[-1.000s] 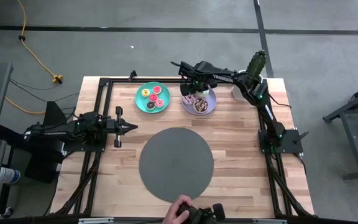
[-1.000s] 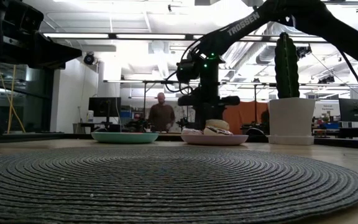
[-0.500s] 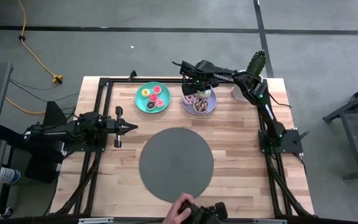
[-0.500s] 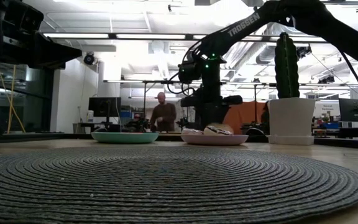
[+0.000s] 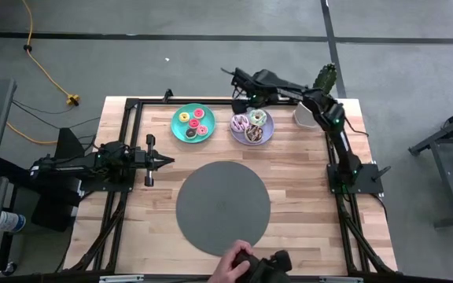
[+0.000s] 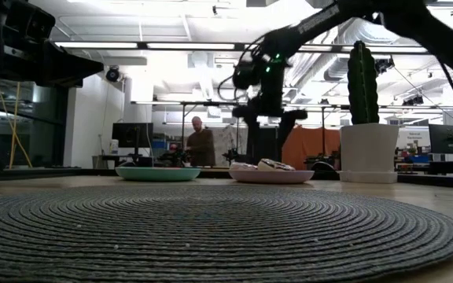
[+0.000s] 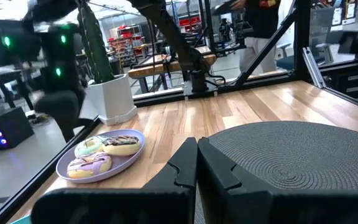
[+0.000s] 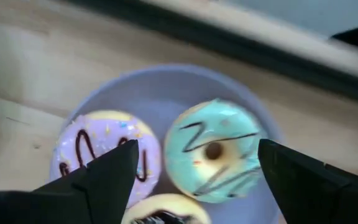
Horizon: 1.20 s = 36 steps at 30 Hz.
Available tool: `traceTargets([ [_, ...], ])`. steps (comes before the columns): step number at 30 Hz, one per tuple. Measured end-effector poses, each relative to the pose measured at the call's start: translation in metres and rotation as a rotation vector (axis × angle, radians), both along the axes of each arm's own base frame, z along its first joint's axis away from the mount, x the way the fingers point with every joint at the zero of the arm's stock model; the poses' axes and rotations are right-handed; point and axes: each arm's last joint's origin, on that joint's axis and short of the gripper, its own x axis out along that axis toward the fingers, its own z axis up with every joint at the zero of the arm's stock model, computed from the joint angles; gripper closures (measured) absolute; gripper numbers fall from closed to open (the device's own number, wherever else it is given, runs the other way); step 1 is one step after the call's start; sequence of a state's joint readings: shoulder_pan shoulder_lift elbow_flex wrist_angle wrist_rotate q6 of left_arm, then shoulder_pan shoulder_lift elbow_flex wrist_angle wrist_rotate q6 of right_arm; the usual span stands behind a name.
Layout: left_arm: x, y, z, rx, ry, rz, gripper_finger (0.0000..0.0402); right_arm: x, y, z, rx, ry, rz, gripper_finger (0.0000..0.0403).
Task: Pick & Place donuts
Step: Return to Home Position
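On the lilac plate (image 5: 267, 137) lie three larger donuts: green-iced (image 5: 257, 117), lilac-iced (image 5: 240, 122) and chocolate-sprinkled (image 5: 253, 134). Several small donuts (image 5: 193, 123) sit on the teal plate (image 5: 177, 130). My right gripper (image 5: 244, 93) hangs open above the plate's far rim, touching nothing. In the right wrist view its fingers (image 8: 197, 168) straddle the green-iced donut (image 8: 213, 151) from well above. My left gripper (image 5: 167, 160) waits shut near the table's left side, level over the wood.
The big dark grey disc (image 5: 222, 207) covers the middle of the table. A cactus in a white pot (image 5: 307, 115) stands right of the lilac plate, under the right arm. A person's hand (image 5: 233, 266) with a dark device is at the near edge.
My right gripper has risen from just above the lilac plate and drawn back toward the table's far edge. The green-iced donut, hidden under it before, now lies uncovered on the lilac plate beside the other two.
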State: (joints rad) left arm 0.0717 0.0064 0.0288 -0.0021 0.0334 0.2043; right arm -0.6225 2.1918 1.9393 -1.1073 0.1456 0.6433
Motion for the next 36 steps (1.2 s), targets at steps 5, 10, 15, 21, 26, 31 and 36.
traceTargets([
  [5,0.0,0.0,0.0,0.0,0.0,0.0,0.0401,-0.009,0.003,0.029,-0.02,-0.055,0.075,0.0082],
  [10,0.0,0.0,0.0,0.0,0.0,0.0,0.0401,-0.011,0.024,0.068,-0.069,-0.143,0.237,0.0082],
  [15,0.0,0.0,0.0,0.0,0.0,0.0,0.0401,-0.016,0.048,0.102,-0.155,-0.173,0.399,0.0083],
  [21,0.0,0.0,0.0,0.0,0.0,0.001,0.0401,-0.035,0.091,0.109,-0.241,-0.217,0.554,0.013],
  [26,0.0,0.0,0.0,0.0,0.0,0.0,0.0401,-0.062,0.142,0.095,-0.345,-0.364,0.682,0.021],
  [31,0.0,0.0,0.0,0.0,0.0,0.0,0.0401,-0.104,0.183,0.077,-0.398,-0.467,0.744,0.0308],
  [36,0.0,0.0,0.0,0.0,0.0,0.001,0.0401,-0.153,0.218,0.058,-0.402,-0.526,0.826,0.0394],
])
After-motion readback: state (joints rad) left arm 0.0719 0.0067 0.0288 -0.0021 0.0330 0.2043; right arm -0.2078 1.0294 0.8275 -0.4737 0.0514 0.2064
